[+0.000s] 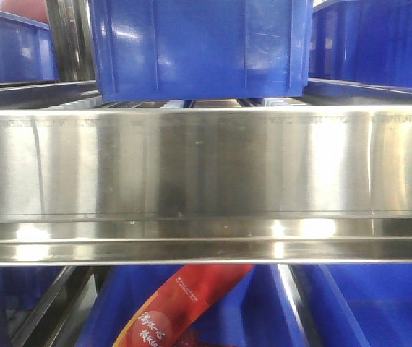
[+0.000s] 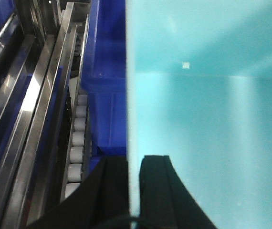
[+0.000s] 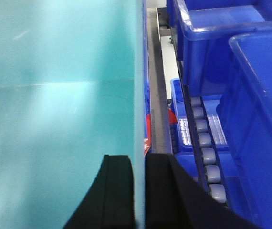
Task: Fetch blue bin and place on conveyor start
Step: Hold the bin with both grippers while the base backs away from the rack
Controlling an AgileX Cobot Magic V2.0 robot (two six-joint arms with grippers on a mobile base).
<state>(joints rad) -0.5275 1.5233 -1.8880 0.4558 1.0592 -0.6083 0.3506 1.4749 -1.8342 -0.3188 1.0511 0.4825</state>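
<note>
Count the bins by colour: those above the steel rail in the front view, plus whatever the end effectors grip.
Dark blue crates above the steel rail: 3
Cyan bin, wall clamped by left end effector and right end effector: 1
Total: 4

The blue bin (image 2: 207,119) is a plain pale aqua, unpatterned, with soft white glare. The left gripper (image 2: 134,164) and right gripper (image 3: 138,162) are matte black. The crates (image 1: 199,47) are deep royal blue. The stainless-steel shelf rail (image 1: 206,166) is brushed silver with faint vertical streaks. The rollers (image 2: 78,138) look white. A packet (image 1: 184,303) is red with pale lettering.
</note>
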